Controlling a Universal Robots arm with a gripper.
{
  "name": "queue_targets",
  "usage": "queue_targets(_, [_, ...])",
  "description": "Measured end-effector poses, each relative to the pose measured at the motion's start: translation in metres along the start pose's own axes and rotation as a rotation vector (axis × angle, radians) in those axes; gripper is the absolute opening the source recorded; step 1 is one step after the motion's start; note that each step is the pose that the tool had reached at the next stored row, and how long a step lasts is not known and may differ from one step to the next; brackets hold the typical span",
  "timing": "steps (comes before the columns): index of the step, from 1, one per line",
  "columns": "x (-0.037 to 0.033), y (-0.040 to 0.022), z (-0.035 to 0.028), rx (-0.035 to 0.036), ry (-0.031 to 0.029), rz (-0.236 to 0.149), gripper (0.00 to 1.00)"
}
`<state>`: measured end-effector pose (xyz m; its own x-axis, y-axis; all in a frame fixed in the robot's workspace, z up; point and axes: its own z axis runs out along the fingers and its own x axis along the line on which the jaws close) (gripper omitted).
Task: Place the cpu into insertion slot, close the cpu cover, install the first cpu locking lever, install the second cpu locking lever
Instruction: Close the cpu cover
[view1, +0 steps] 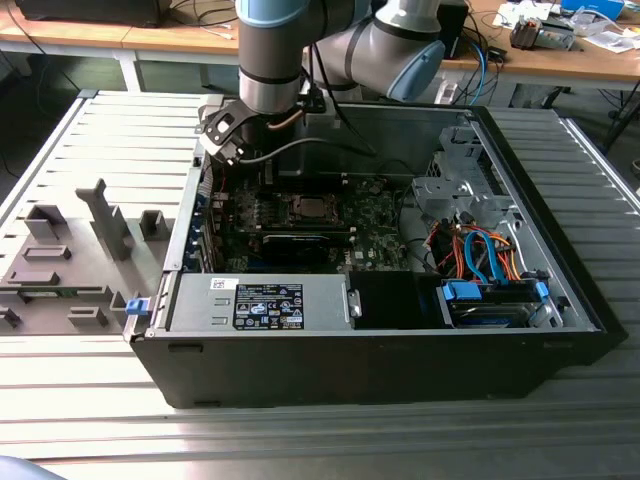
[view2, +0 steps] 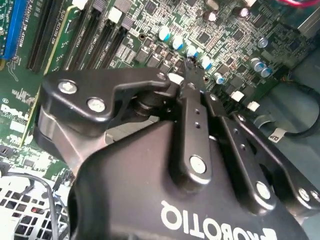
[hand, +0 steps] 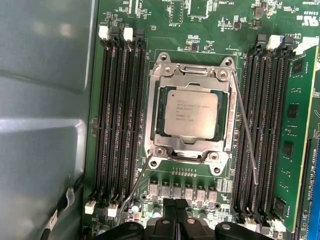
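The cpu (hand: 191, 114), with its silver-grey top, lies flat in the insertion slot, whose contact field is hidden beneath it. The cpu cover (hand: 192, 75) lies down around the chip as a silvery frame. One thin wire locking lever (hand: 245, 127) angles away from the socket on one side. A second lever (hand: 136, 185) sticks out from the opposite corner. Neither lies tucked along the frame. My gripper (hand: 176, 215) hovers over the board beside the socket, shut with nothing between its fingers (view2: 190, 70). In the exterior view the arm (view1: 270, 80) reaches down into the computer case beside the cpu (view1: 308, 208).
Black memory slots (hand: 117, 115) flank the socket, and a green memory module (hand: 290, 145) stands in one. The grey case wall (hand: 45, 100) is close by. A power supply (view1: 265, 303) and cable bundle (view1: 480, 250) sit inside the case. A grey fixture (view1: 70, 260) stands outside it.
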<state>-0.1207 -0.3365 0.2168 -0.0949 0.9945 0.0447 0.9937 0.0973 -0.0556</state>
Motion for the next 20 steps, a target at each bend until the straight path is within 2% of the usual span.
queue_targets(2, [-0.0002,0.0011,0.0002,0.0,0.0001,0.0,0.11])
queue_targets(4, [-0.0007,0.0072,0.0007,0.0007,0.0001,0.001,0.11])
queue_targets(6, [-0.0014,0.0139,0.0012,0.0025,-0.0025,0.0,0.11])
queue_targets(9, [-0.0019,0.0163,0.0014,0.0036,-0.0075,-0.003,0.11])
queue_targets(12, [-0.0046,0.0176,0.0012,0.0036,-0.0077,-0.006,0.11])
queue_targets(15, [-0.0154,0.0319,-0.0001,0.0089,-0.0073,-0.006,0.11])
queue_targets(17, [-0.0177,0.0403,-0.0005,0.0126,-0.007,-0.006,0.11])
queue_targets(18, [-0.0187,0.0491,0.0002,0.0182,-0.0063,-0.006,0.11])
queue_targets(20, [-0.0196,0.058,0.0012,0.0244,-0.0058,-0.006,0.11])
